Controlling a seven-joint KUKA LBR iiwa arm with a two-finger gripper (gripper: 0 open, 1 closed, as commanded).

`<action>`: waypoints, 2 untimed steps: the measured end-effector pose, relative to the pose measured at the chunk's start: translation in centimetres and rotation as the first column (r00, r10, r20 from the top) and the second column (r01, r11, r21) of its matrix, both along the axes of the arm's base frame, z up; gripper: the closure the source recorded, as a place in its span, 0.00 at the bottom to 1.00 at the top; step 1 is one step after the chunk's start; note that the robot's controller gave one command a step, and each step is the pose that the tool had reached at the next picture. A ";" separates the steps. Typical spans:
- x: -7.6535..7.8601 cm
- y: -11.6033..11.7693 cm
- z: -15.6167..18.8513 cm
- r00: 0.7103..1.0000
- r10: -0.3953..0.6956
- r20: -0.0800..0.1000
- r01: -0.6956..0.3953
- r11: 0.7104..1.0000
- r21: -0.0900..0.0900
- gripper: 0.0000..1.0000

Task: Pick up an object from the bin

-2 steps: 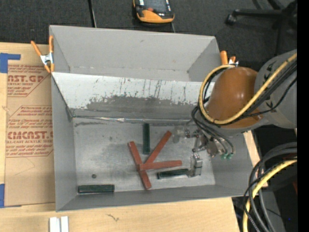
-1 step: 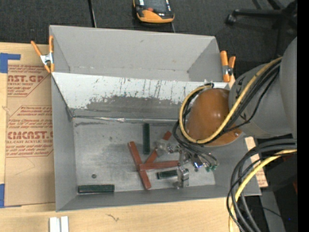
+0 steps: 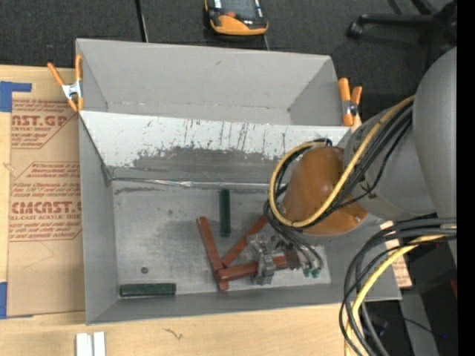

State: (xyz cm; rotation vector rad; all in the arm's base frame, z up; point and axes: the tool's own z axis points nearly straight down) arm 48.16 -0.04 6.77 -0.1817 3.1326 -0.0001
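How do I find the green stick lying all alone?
In the grey bin, look at the floor's lower left corner, far from the gripper. A dark green stick lies along the lower wall. The other green stick sits by the brown sticks; this one lies alone.

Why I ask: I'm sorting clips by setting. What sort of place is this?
Probably a robotics lab: a cabled robot arm reaches into a grey metal bin of sticks, with a rolling chair's base on the dark floor behind.
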 end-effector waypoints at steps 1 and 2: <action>-0.3 0.1 0.2 1.000 -0.010 -0.004 0.010 1.000 0.001 1.00; -0.3 0.1 0.3 1.000 -0.007 -0.006 0.007 1.000 0.000 1.00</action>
